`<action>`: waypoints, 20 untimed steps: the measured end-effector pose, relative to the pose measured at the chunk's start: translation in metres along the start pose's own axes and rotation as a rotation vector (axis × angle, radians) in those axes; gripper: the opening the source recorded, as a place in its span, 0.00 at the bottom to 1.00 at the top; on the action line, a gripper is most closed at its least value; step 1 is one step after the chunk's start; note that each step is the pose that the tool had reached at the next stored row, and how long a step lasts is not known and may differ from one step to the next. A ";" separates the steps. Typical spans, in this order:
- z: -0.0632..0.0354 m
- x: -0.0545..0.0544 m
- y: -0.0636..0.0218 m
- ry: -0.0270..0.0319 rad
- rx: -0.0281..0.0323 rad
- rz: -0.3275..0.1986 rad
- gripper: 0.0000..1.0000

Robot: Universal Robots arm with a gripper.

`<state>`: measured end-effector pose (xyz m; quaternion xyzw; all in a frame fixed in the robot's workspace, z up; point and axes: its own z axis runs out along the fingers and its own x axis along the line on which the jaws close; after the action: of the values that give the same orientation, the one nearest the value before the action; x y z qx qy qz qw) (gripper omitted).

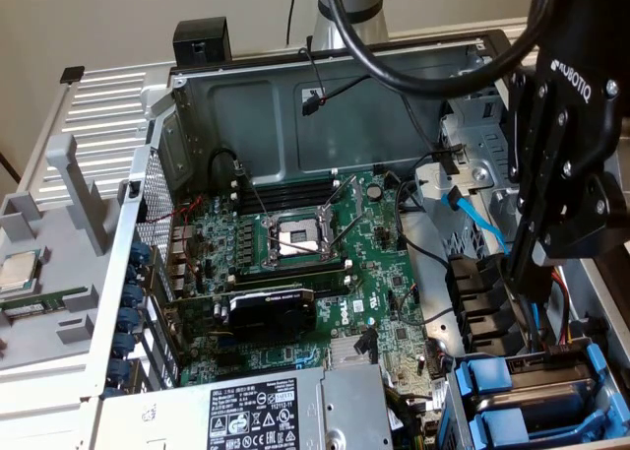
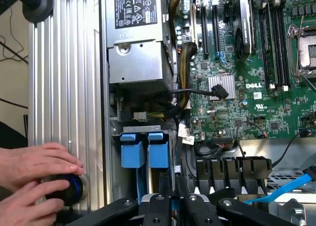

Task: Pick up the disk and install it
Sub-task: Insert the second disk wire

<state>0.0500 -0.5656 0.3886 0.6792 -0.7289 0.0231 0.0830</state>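
Two black fingers (image 2: 157,206) make up the jaws, and they're drawn in tight, pretty much closed with just a sliver between them. Can't tell if anything is actually pinched in there. They hang right over the drive cage (image 1: 455,396) in the corner of the open PC case (image 1: 295,76).

Just past the fingertips in the wrist view are two bright blue carriers slotted side by side in that cage. The one lined up with the jaws looks like the disk (image 2: 159,151), seated in its slot with only the blue handle end and a bit of frame showing. The other drive (image 2: 132,152) is right beside it, on the side closer to the case wall.

Next to the cage on the motherboard side is a row of black plastic ducts (image 2: 234,167), with a light blue SATA cable (image 2: 291,186) running past them. The green Dell motherboard (image 1: 394,273) fills the middle of the case, with a black graphics card (image 1: 271,310) and an open CPU socket (image 1: 295,235). The grey power supply (image 2: 138,53) sits just beyond the carrier handles.

Outside the case wall, a person's hands (image 2: 37,179) rest on a blue-ringed button (image 2: 74,189) on the ribbed grey worktop (image 2: 64,87). Over at the exterior view's left, a small square CPU chip (image 1: 18,271) lies on a grey tray.
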 end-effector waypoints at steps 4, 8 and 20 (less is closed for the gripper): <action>0.0000 0.000 0.0002 0.0000 0.0001 0.000 0.16; 0.0006 0.004 -0.0002 -0.0104 -0.0002 -0.003 0.16; 0.0063 0.022 -0.0016 -0.0765 0.0049 -0.021 0.16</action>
<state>0.0496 -0.5879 0.3855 0.6874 -0.7243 -0.0020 0.0536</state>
